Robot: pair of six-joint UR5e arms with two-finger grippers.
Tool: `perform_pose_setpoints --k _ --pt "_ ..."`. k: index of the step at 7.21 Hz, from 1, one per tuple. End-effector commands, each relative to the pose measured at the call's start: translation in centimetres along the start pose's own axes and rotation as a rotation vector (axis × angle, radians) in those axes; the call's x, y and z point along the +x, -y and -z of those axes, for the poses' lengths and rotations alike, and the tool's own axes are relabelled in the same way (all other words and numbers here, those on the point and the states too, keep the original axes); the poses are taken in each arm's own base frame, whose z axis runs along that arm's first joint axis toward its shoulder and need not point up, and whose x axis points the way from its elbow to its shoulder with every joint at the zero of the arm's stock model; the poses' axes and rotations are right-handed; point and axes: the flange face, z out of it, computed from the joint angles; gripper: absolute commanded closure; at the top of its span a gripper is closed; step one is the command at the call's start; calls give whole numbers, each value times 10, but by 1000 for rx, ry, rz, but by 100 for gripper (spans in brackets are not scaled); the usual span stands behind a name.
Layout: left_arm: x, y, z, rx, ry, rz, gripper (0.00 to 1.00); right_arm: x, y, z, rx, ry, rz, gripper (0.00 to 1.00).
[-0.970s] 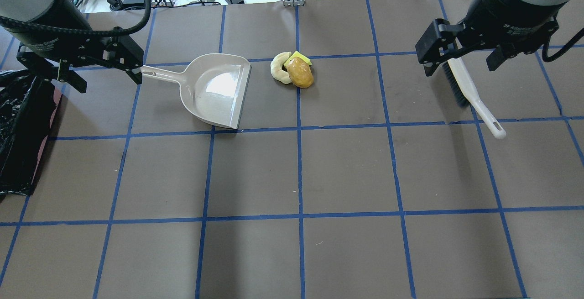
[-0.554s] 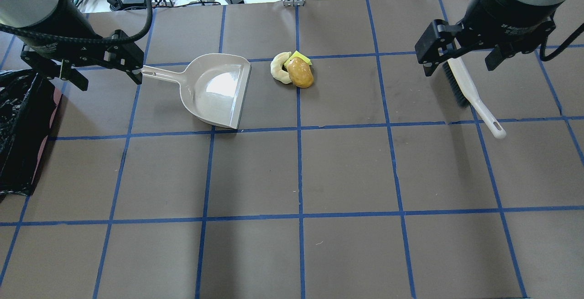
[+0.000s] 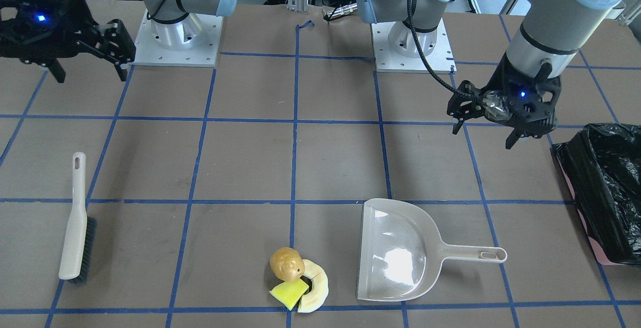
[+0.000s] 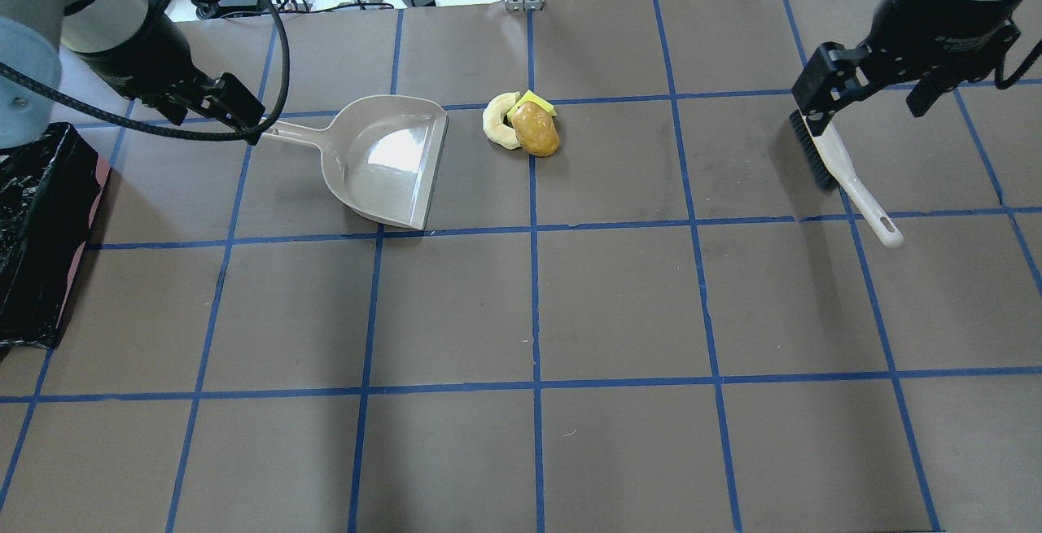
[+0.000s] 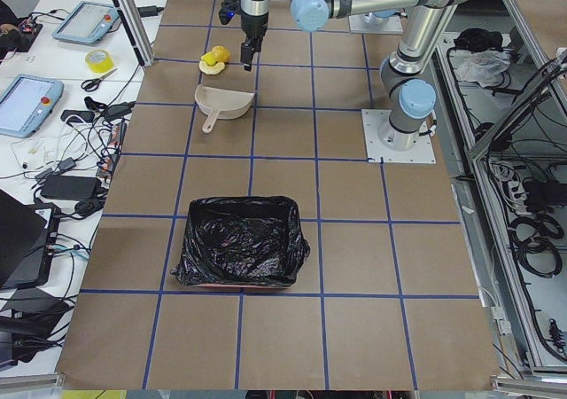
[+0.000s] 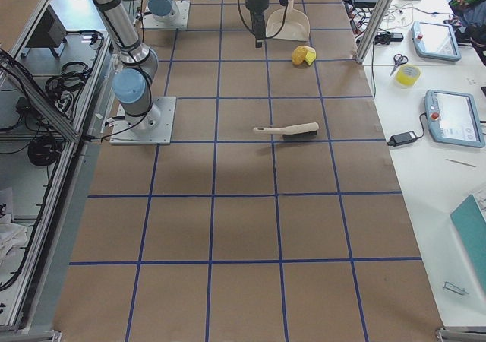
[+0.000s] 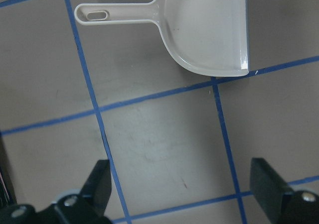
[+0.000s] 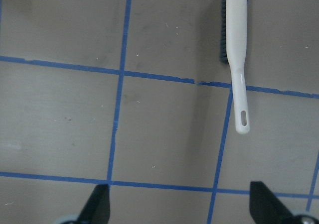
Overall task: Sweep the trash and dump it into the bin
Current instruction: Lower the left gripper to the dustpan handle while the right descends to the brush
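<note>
Trash [image 3: 296, 285] lies in one clump on the operators' side of the table [image 3: 250, 157], on a blue tape line [image 3: 294, 168]. The potato [image 3: 287, 263] leans on the sponge [image 3: 288, 293], and the slice [image 3: 318, 285] curls round both; all three touch. Just beside the clump, toward the robot's left, the dustpan [image 3: 395, 253] sits flat, its open mouth facing the trash with a narrow gap between. Its handle [image 3: 473, 254] points away, toward the bin [image 3: 596, 203]. The bin stands at the table's end on the robot's left, well apart from the dustpan, with its black bag crinkled over the rim and a strip of pink showing below. On the clump's other side, well apart, the brush [image 3: 75, 218] lies with its bristles turned toward the trash and its hole end toward the robot.

Farther back, the left gripper [image 3: 482, 137] hovers over the table on the robot side of the handle. Its jaws are wide apart and empty; the wrist view shows the handle ahead of the fingers [image 7: 99, 184], not between them. The right gripper [image 3: 91, 75] hangs on the robot side of the brush, its jaws also spread with nothing between. Farthest back stand the two arm bases [image 3: 175, 37].
</note>
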Motion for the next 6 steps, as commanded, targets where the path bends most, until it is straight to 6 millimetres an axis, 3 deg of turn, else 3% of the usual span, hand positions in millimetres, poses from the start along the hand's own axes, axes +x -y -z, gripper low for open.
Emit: perform_pose_setpoints --k 1,3,4,6 --pt "-33 20 -55 -68 -12 -408 0 75 10 -44 17 -13 36 0" --pt "-58 54 -109 -58 -10 -720 0 116 17 -107 -14 12 87 0" --pt "-68 69 -138 -66 -27 -861 0 128 19 -123 -18 13 39 0" --pt "-84 95 -150 -57 -25 -999 6 132 33 -184 -116 74 46 0"
